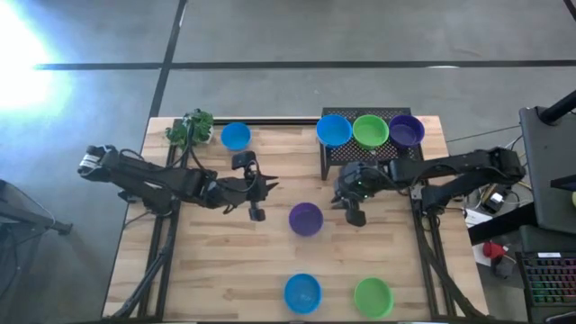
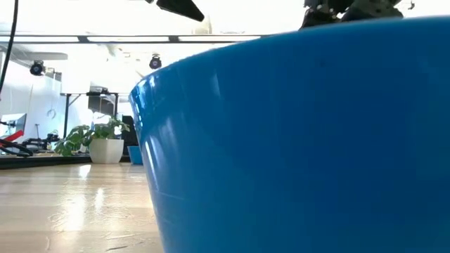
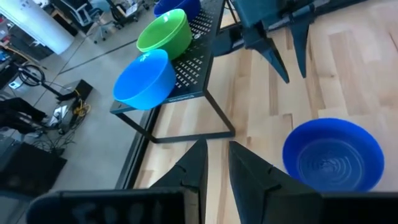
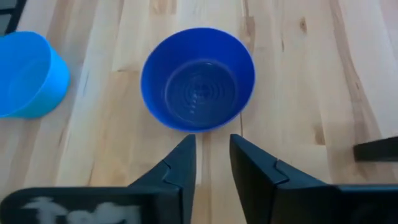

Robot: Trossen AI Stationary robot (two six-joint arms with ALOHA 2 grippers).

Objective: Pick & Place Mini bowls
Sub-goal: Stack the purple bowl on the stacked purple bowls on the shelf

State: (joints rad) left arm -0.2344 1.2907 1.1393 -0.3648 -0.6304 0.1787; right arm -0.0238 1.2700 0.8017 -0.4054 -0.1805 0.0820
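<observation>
Purple bowl (image 4: 198, 79) sits free just ahead of our right hand (image 4: 211, 165), fingers spread; descending off-centre, we risk knocking it across the table (image 4: 298, 93).

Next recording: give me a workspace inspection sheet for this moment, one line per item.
Surface: wooden table, light planks, bare between the bowls.
Job's things: blue bowl, green bowl and purple bowl side by side on the black rack; lone purple bowl mid-table; blue bowl at the far edge; blue bowl and green bowl at the near edge.
Clutter: small potted plant at the far left corner.
End effectors: left end effector and right end effector flank the lone purple bowl, both empty, fingers slightly apart.
Cables: loose wires beside the table's right edge.
Surroundings: concrete floor; keyboard at right.
</observation>
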